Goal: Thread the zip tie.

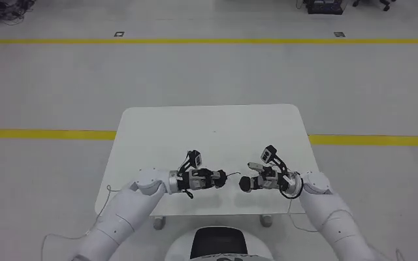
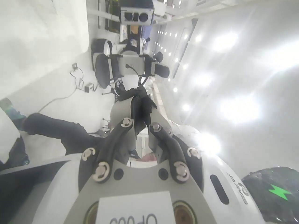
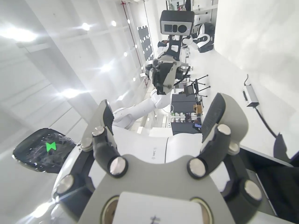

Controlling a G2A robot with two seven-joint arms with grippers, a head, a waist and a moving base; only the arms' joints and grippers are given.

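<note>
- My left pincer [image 1: 218, 175] hangs over the white table [image 1: 209, 127], near its 6 o'clock edge, pointing towards 3 o'clock.
- In the left wrist view, my left pincer [image 2: 140, 114] is pinched narrow on the black zip tie [image 2: 138, 93]. The strip is clamped between both pads, and a thin tail curls out past the tips.
- In the top view, the zip tie [image 1: 223, 174] pokes out of that pincer towards 3 o'clock.
- My right pincer [image 1: 245, 183] sits at 3 o'clock of the left one, facing it, with a small gap between it and the tie's tip.
- In its own wrist view, my right pincer [image 3: 161, 108] stands wide with nothing between its fingers [image 3: 213, 111].
</note>
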